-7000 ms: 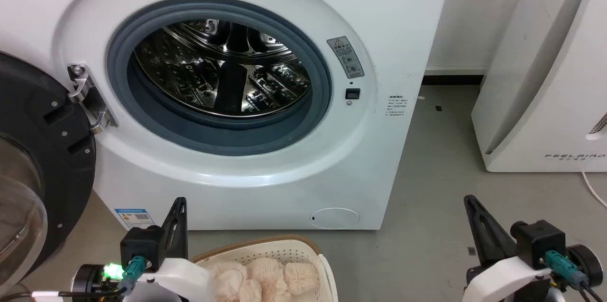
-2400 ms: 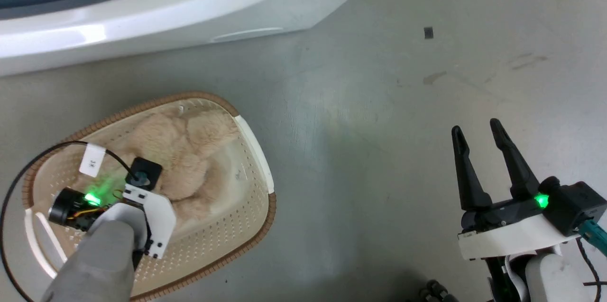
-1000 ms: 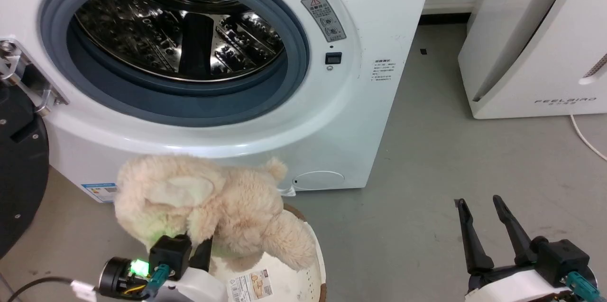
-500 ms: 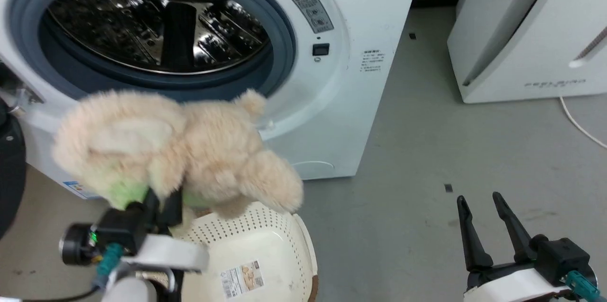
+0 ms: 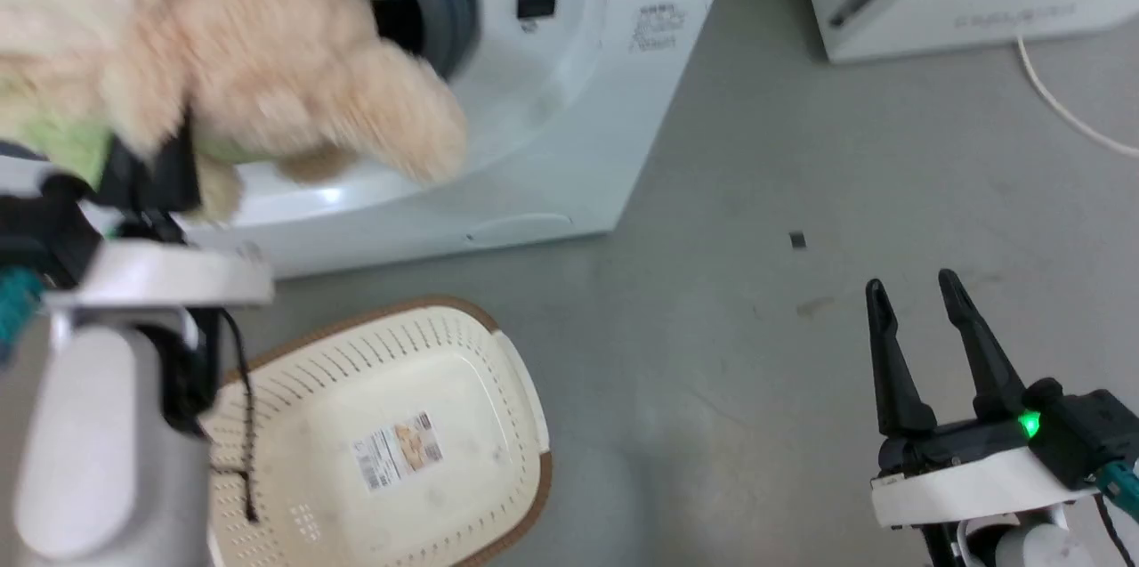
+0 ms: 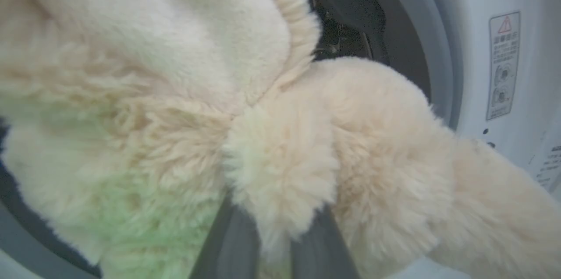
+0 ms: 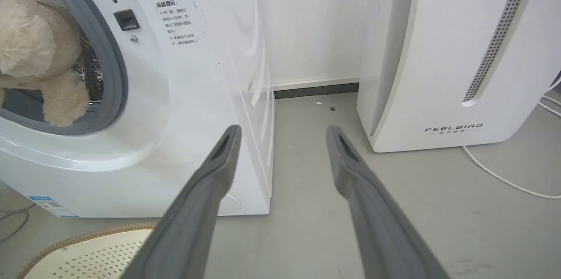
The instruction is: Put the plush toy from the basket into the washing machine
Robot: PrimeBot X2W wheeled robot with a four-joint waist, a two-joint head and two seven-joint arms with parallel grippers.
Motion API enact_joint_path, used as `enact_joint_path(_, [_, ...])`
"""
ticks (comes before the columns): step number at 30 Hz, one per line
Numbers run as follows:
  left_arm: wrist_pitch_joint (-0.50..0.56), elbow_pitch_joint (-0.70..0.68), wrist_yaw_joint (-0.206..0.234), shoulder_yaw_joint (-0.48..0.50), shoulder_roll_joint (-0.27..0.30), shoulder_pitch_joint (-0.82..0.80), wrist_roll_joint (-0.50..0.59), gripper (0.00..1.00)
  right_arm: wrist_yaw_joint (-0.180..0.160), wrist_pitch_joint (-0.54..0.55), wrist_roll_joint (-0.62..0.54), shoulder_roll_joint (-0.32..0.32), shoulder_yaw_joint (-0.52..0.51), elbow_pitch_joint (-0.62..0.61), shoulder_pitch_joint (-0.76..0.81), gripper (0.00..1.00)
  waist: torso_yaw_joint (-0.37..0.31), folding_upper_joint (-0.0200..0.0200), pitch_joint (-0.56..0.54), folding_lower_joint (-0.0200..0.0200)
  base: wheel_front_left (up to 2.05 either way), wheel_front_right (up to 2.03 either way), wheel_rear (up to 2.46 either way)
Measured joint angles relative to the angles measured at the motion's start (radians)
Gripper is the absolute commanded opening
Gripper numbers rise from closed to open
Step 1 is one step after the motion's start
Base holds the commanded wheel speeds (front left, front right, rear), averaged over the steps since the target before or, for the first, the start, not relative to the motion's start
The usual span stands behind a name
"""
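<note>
The toy is out of the basket (which lies empty on the floor). The left jaws grip it at the washer's mouth, not yet inside. Pushing in and release remain. The right jaws stand apart, idle.

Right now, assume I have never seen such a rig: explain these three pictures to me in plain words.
This is a wheeled robot with two arms, each ending in a two-fingered gripper. One picture looks down from its head; the other two look along each wrist's fingers. The left gripper is shut on the shaggy cream-beige plush toy, holding it at the grey-ringed mouth of the big white front-loading washing machine. The right gripper hangs open, holding nothing. On the grey floor are the oval cream-white perforated basket, label showing on its bottom, a white slanted appliance marked FEELBIRD, and a white cable.
</note>
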Motion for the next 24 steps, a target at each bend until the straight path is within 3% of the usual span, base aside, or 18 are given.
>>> enact_joint_path(12, [0.064,0.252,-0.043,-0.007,0.204,-0.438,0.005,0.00,0.000,0.000,0.027,0.000,0.022,-0.022,-0.052,1.00,-0.076,0.0000,0.222,0.0001,0.00,0.00,0.00])
enact_joint_path(24, [0.132,0.584,-0.022,-0.026,0.301,-0.809,0.028,0.00,0.000,0.000,0.053,0.000,0.036,-0.030,-0.089,1.00,-0.124,0.0000,0.354,0.0001,0.00,0.00,0.00])
